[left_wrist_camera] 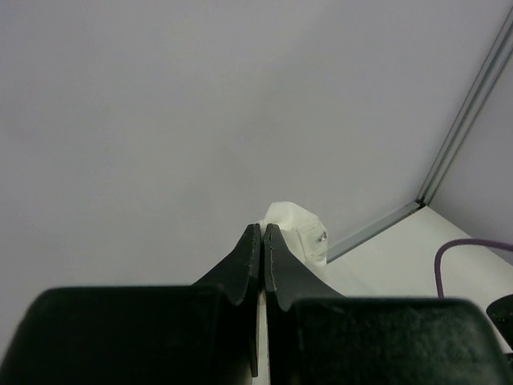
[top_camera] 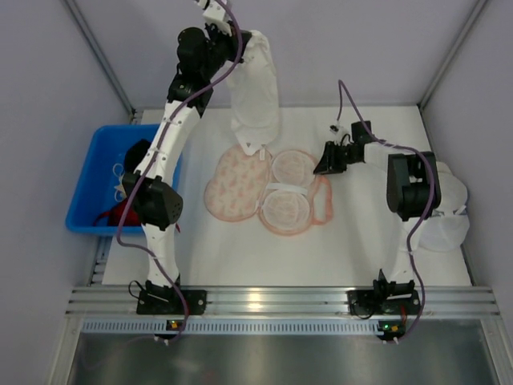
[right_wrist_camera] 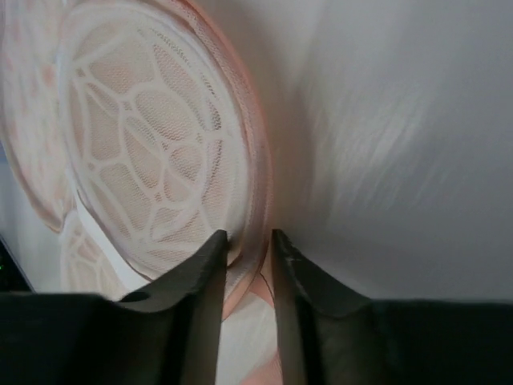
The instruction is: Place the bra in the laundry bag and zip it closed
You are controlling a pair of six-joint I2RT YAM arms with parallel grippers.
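Note:
The bra [top_camera: 256, 88] is pale white and hangs in the air over the far side of the table, its lower end just above the bag. My left gripper [top_camera: 239, 32] is raised high and shut on its top end. In the left wrist view the closed fingers [left_wrist_camera: 262, 228] pinch white fabric [left_wrist_camera: 298, 230]. The laundry bag [top_camera: 237, 185] lies open on the table, peach-pink lobe at left and white mesh panels [top_camera: 286, 208] at right. My right gripper [top_camera: 321, 166] is at the bag's right rim. In the right wrist view it [right_wrist_camera: 248, 237] is closing on the pink zip rim [right_wrist_camera: 255, 200].
A blue bin [top_camera: 90, 180] with black and red garments stands at the left of the table. Plain white round domes [top_camera: 450, 210] lie at the right edge behind the right arm. Grey walls enclose the table on three sides.

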